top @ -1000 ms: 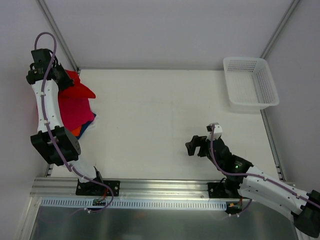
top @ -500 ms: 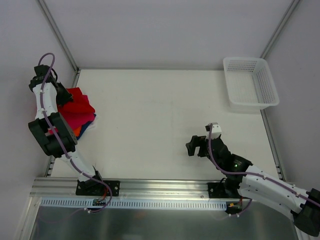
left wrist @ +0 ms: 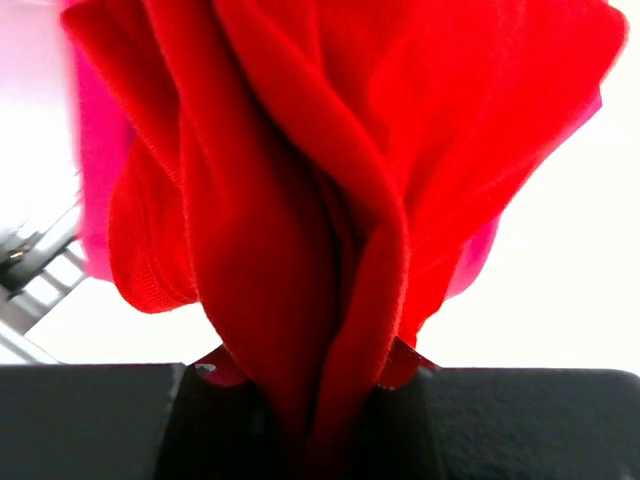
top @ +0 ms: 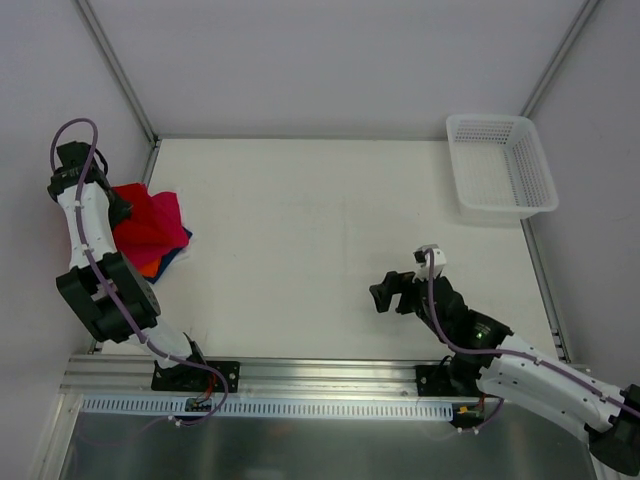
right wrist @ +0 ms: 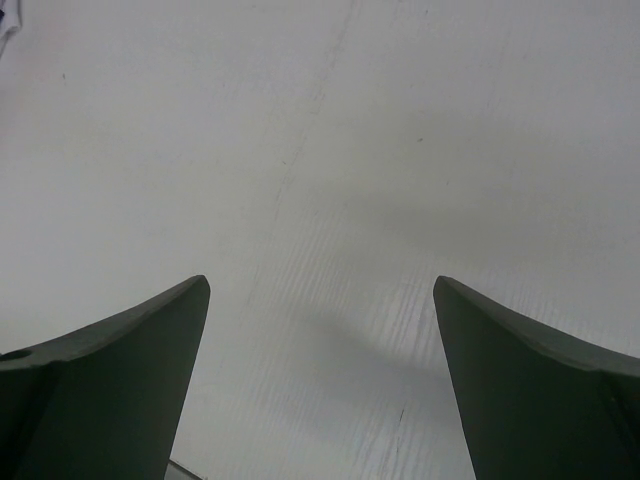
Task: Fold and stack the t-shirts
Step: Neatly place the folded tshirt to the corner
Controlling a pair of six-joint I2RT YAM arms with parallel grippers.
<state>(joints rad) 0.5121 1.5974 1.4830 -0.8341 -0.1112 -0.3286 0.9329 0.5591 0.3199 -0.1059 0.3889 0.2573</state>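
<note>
Red shirt (top: 135, 212): table's (top: 320, 220) left edge, draped over the other shirts (top: 175, 232)
Long axis: bunched folds run straight out from the left gripper (left wrist: 300, 405)
Left gripper: clamped on red shirt, a pinch only its wrist view shows
Right gripper (top: 385, 292): fingers spread wide above the table's near right part

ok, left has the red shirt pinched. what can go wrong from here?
1. Left gripper holds a bunched wad of the red shirt, not an edge: may slip or lift crumpled.
2. Pink shirt lies against it at the table's left edge: could drag off.
3. Right gripper is open mid-table, far away: no help spreading.
</note>
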